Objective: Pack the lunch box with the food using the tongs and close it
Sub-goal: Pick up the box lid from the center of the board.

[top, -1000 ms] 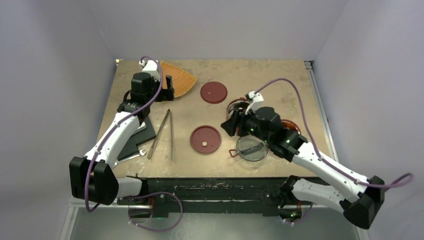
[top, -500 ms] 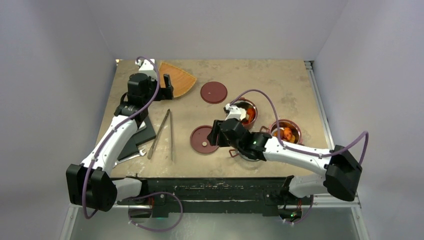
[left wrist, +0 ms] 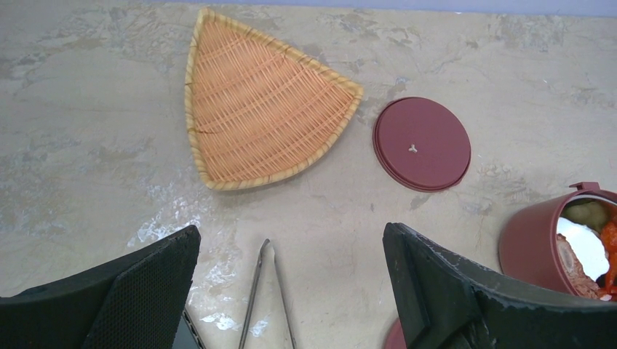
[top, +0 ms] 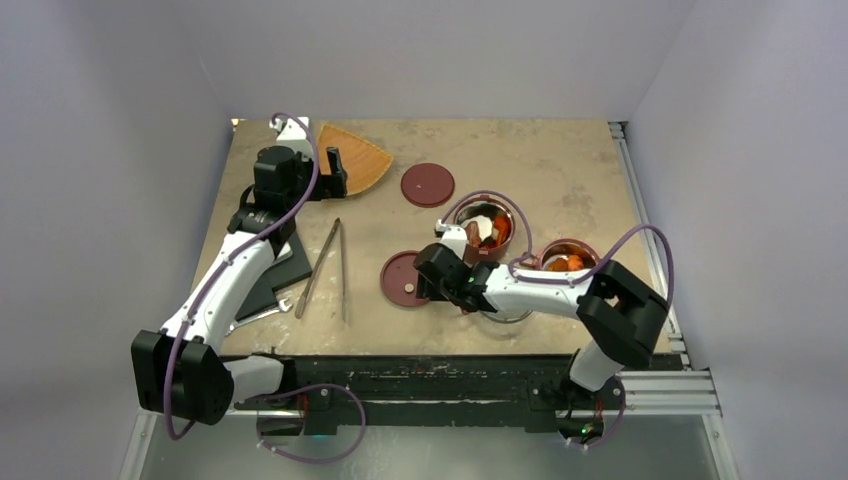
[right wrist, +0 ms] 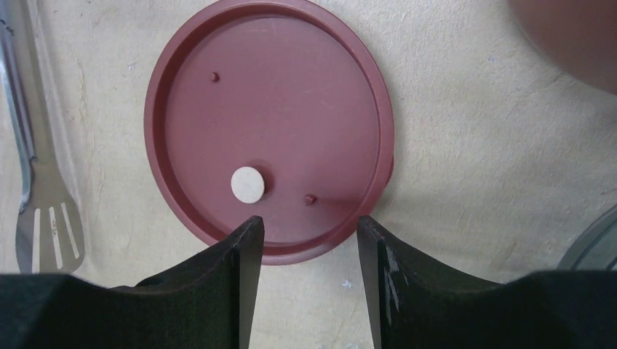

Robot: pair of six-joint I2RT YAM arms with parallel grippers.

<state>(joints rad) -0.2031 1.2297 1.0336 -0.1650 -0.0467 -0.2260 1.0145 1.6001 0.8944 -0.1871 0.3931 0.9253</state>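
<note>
The lunch box stands apart in pieces: one dark-red bowl (top: 487,225) with food (left wrist: 582,251) in it, a second bowl (top: 567,258) holding orange pieces, and two flat disc lids (top: 427,185) (top: 408,278). A white round slice (right wrist: 248,184) lies on the nearer disc lid (right wrist: 269,123). My right gripper (right wrist: 309,222) hovers open at that lid's near rim, nothing between its fingers. The clear top lid (right wrist: 596,243) is mostly hidden under the right arm. The tongs (top: 330,268) lie on the table, their joined end (left wrist: 263,251) below my open left gripper (left wrist: 291,233).
An orange woven fan-shaped tray (left wrist: 255,131) sits at the back left. A dark flat plate (top: 275,275) and a small silver wrench (top: 262,312) lie by the left arm. One slotted tong tip (right wrist: 51,225) lies left of the near lid.
My right arm has come down and slightly left to the near disc lid, uncovering more of both bowls. Its jaws have narrowed a little. The left arm has barely moved.
</note>
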